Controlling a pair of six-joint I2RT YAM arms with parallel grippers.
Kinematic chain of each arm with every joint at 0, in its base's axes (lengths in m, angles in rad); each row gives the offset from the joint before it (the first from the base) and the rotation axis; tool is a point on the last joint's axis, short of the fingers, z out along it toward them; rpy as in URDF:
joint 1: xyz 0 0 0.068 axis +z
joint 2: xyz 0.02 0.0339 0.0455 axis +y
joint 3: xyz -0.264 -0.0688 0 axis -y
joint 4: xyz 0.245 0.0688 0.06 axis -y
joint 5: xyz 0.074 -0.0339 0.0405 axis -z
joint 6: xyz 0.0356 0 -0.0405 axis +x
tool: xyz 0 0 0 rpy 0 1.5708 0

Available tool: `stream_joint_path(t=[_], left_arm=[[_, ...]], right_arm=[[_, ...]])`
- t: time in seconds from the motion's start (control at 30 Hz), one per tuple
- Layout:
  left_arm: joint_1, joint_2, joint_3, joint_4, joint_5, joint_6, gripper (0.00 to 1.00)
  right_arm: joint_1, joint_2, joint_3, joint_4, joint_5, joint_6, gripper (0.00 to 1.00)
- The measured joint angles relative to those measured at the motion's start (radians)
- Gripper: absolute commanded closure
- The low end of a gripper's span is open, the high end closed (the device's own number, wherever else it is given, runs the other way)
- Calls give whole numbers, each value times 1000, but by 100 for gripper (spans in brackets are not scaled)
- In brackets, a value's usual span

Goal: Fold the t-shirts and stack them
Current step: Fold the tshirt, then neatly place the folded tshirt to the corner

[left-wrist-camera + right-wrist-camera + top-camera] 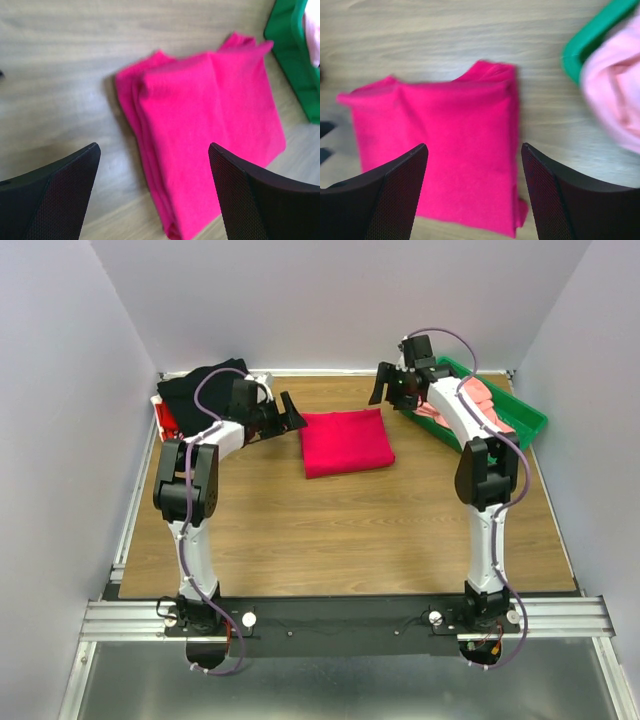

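Although wrist cameras miss it, overhead shows a black t-shirt (pixel 187 386).

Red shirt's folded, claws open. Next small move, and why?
Probably move the right claw to the red shirt, to grip it along with the left claw: the red shirt lies folded, and this claw and the left claw are open, empty.

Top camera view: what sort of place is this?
Probably a robot lab test cell, not a home: plain pale partition walls box in a wooden table, the left arm and right arm are bolted to an aluminium rail at its near edge, and a folded crimson t-shirt lies there.
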Motion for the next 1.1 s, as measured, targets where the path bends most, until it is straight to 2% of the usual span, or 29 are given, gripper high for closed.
stream_joint_path(t=[0.13,0.33,0.63,1.1], left_arm=[[0,-39,-138,106,57,9,4],[0,-47,-251,276,134,13,4],[0,8,-258,461,205,5,4],[0,127,-209,585,286,-71,4]], right_arm=[[17,-32,-75,51,-101,-3,19],[29,-27,-158,79,-180,-2,19],[29,-18,-202,108,-231,-2,19],[29,-18,-243,111,-235,-2,19]])
